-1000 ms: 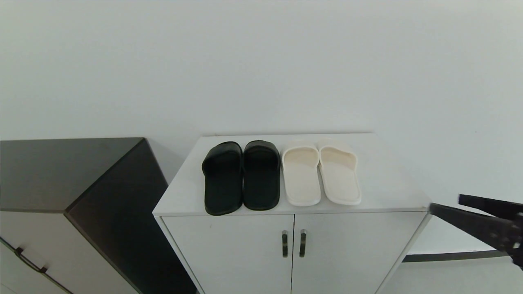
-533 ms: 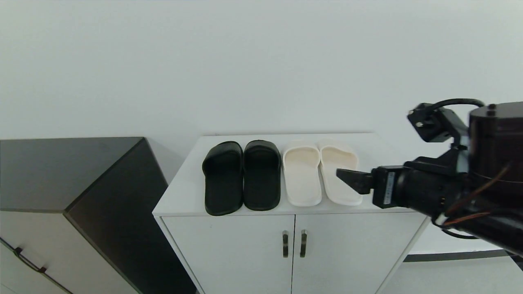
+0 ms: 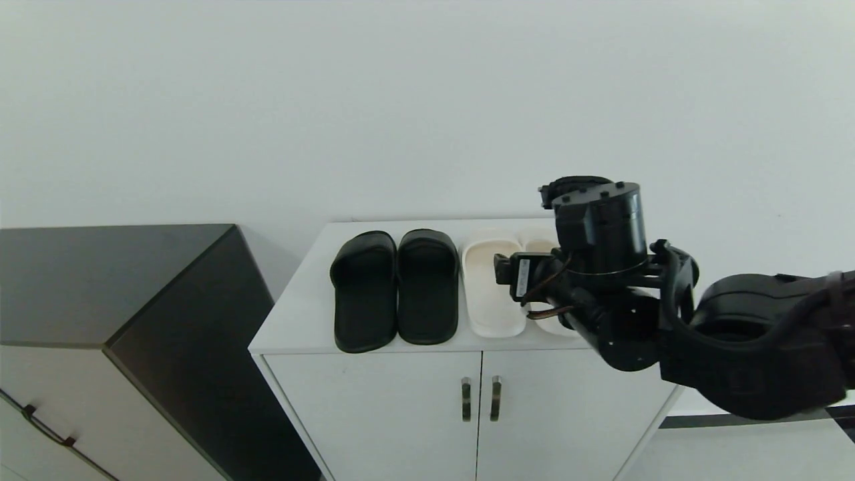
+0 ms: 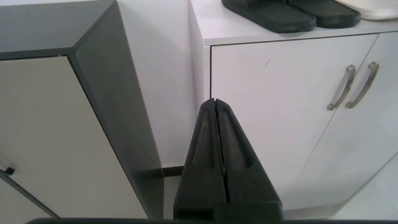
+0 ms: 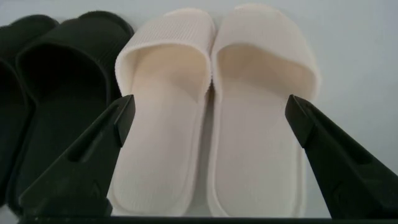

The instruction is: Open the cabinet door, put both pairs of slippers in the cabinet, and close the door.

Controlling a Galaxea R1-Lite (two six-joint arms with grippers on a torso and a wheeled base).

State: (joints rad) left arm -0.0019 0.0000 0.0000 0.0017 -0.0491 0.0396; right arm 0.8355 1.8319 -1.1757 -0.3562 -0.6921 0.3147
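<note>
A white cabinet (image 3: 304,321) stands against a bare pale wall (image 3: 427,100), its two doors (image 3: 374,414) shut and their metal handles (image 3: 465,398) side by side at the centre seam. On its top two pairs of slippers lie in a row, toes to the wall: the black pair (image 3: 394,287), and at their 3 o'clock, just beside them, the cream pair (image 3: 491,294). A dark cabinet (image 3: 120,280) sits at the white one's 9 o'clock with a narrow gap between. The right gripper (image 5: 210,106) hangs over the cream pair with fingers spread wide and nothing between them, one finger off each outer side of the pair in the wrist view. The left gripper (image 4: 215,102) is low before the gap between the two cabinets, its fingers pressed together on nothing. A second earlier only the right arm's fingers showed, at 4 o'clock in the head view; half a second ago the arm had swung up at the cabinet's 3 o'clock, and now its wrist covers most of the right cream slipper. Slippers and doors have not moved.
</note>
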